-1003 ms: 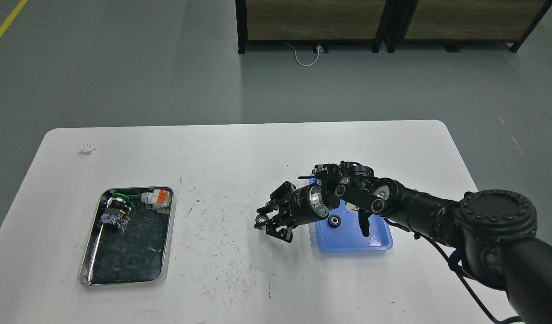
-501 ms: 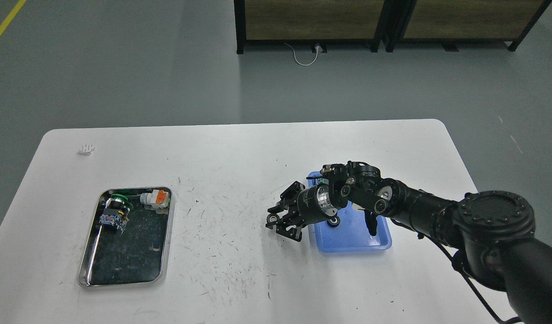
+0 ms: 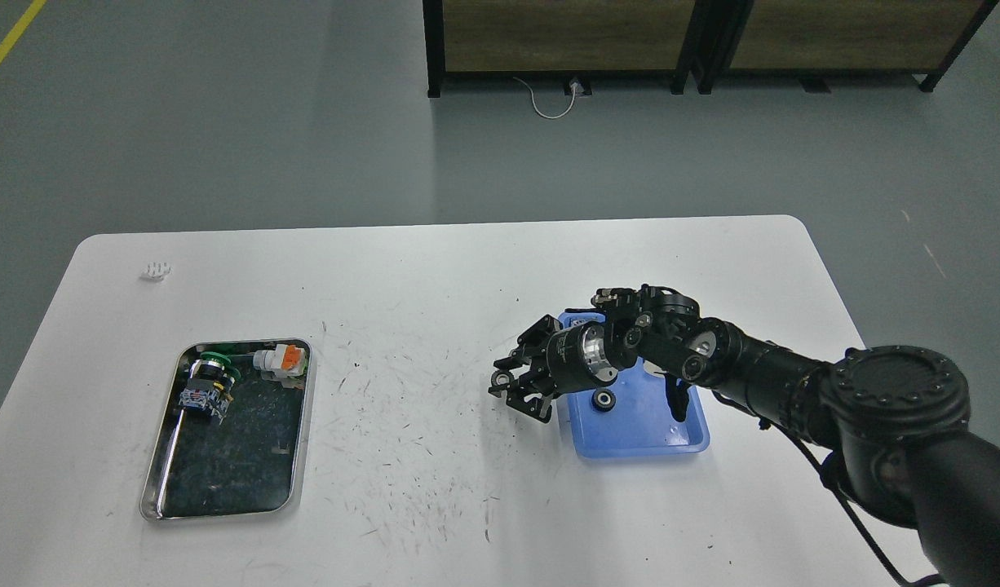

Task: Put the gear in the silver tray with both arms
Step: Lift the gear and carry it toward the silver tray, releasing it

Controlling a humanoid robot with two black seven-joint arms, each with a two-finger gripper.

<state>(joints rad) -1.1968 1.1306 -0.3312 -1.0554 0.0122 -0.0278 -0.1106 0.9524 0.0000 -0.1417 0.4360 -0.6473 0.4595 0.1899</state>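
Observation:
The silver tray (image 3: 292,456) lies at the table's left and holds a green-and-black part (image 3: 209,381) and a white-and-orange part (image 3: 278,359) at its far end. A small black gear (image 3: 603,399) lies in the blue plastic tray (image 3: 643,436) right of centre. My right arm comes in from the lower right. Its gripper (image 3: 514,385) hovers just left of the blue tray's left edge, fingers spread and nothing between them, a short way left of the gear. My left arm is out of view.
A small white piece (image 3: 156,270) lies near the table's far left corner. The white table (image 3: 435,277) is scuffed with dark marks in the middle. Dark-framed wooden shelving (image 3: 565,33) stands on the floor beyond the table.
My right gripper has moved to the right, closer to the blue tray's left edge. The gear and the silver tray have not moved.

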